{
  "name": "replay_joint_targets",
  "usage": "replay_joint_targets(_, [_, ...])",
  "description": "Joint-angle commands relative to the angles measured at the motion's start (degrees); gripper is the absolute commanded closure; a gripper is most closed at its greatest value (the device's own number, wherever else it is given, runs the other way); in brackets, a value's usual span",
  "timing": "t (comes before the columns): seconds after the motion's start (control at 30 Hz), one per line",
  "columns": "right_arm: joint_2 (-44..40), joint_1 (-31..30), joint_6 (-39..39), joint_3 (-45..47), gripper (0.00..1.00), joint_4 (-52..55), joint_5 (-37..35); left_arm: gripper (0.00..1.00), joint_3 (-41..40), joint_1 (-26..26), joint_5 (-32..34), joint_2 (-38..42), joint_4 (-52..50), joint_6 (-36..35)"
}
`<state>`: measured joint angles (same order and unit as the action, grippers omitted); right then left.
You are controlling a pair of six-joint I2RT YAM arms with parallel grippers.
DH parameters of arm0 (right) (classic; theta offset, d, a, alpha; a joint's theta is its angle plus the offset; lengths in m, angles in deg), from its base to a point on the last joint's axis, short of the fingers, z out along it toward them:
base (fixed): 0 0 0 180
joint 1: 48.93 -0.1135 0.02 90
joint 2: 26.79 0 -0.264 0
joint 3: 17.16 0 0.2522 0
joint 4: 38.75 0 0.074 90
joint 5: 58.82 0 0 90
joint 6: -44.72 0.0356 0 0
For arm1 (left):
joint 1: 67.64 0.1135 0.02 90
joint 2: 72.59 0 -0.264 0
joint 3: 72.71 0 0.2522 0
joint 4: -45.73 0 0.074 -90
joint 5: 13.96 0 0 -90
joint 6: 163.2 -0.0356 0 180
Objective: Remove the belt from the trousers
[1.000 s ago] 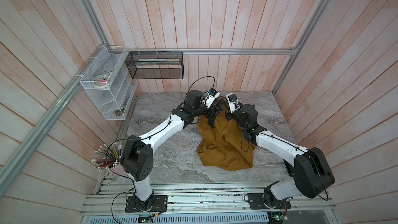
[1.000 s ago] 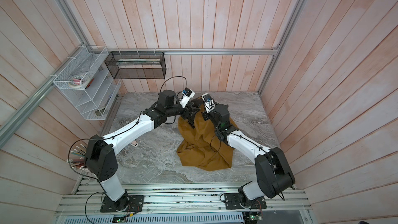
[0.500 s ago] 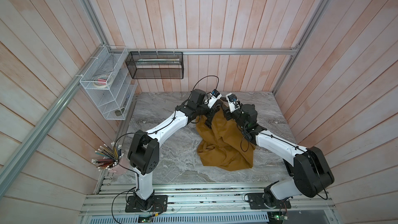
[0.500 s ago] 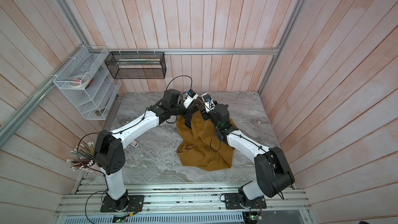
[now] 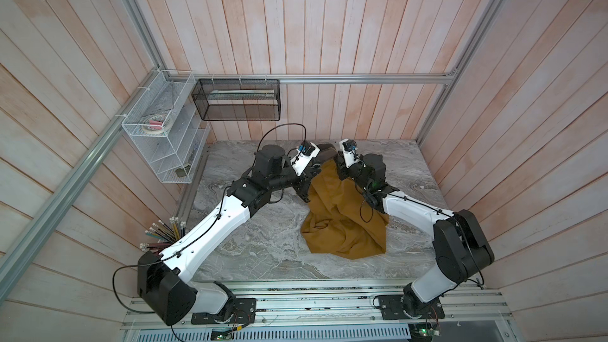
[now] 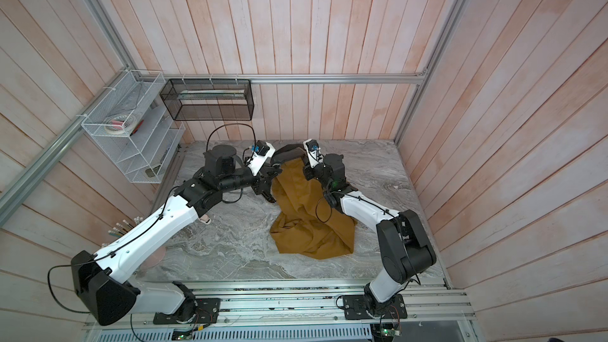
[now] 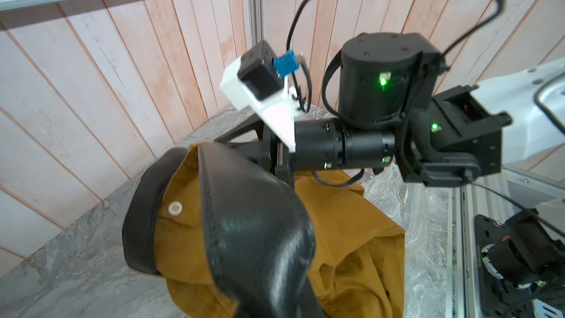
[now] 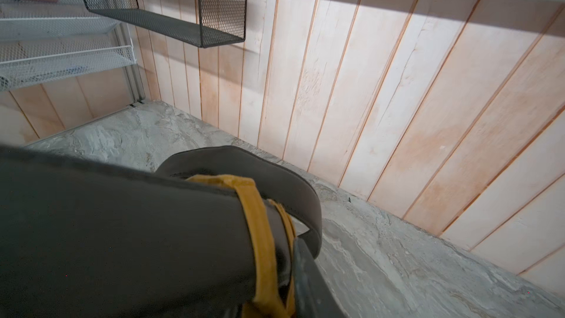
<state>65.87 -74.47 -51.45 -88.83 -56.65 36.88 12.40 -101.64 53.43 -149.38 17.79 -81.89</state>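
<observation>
In both top views the mustard-brown soft fabric trousers [image 5: 342, 225] [image 6: 306, 235] hang from a raised waist just above the middle of the frame. Below it they spread in a crumpled heap over the grey marble-patterned tabletop [image 5: 263, 251]. The long black leather-like belt [image 5: 325, 151] [image 6: 289, 152] arches over that raised waist as a dark loop between the two grippers. The left gripper [image 5: 304, 192] sits against the left edge of the fabric. The right gripper [image 5: 340, 172] comes in at the waist from the right. Both sets of jaws are partly covered by cloth and belt, but the left jaws are nearly shut, most likely on something, and the right jaws are narrow, though it cannot be told whether they are clamped on something.

In the left wrist view the belt [image 7: 253, 224] fills the lower middle of the frame, its stitched edge curving round the waistband. A pale round button [image 7: 175, 208] shows on the trousers [image 7: 351, 240] to its left. In the right wrist view the belt [image 8: 122, 224] runs through a mustard fabric belt loop [image 8: 260, 240] at the lower middle, so it is still threaded in the trousers.
</observation>
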Motion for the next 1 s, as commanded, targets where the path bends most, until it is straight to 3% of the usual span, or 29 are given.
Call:
replay_joint_targets(0.0, [-0.5, 4.6, 2.5, 0.7, 0.74, 2.4, -7.1, 1.0, -7.9, 2.0, -1.4, 7.9, 11.9, 1.4])
replay_joint_targets(0.2, [-5.8, 4.3, 1.9, 4.2, 0.91, -1.7, -5.3, 0.98, -26.4, 2.9, 0.1, 8.2, 23.7, -1.7])
replay_joint_targets(0.33, [-10.1, 2.1, -2.0, 6.3, 0.96, -3.3, -5.5, 0.63, -27.9, 1.9, 3.1, 3.5, 26.8, -4.1])
replay_joint_targets(0.4, [-11.6, 0.2, -5.5, 7.0, 0.98, -3.1, -6.9, 0.49, -24.5, -0.5, 5.8, 2.0, 25.2, -7.1])
replay_joint_targets(0.5, [-13.3, -0.9, -6.4, 7.7, 0.98, -2.6, -7.5, 0.39, -16.7, -3.2, 9.5, -1.5, 20.5, -10.5])
replay_joint_targets(0.7, [-15.7, -1.3, -6.1, 9.1, 0.98, -2.0, -7.6, 0.33, 0.7, -5.6, 9.1, -10.7, 9.1, -11.1])
replay_joint_targets(0.97, [-16.8, -1.3, -6.6, 8.9, 0.98, 0.4, -7.7, 0.33, 17.6, -7.0, 7.2, -23.2, -2.2, -11.6])
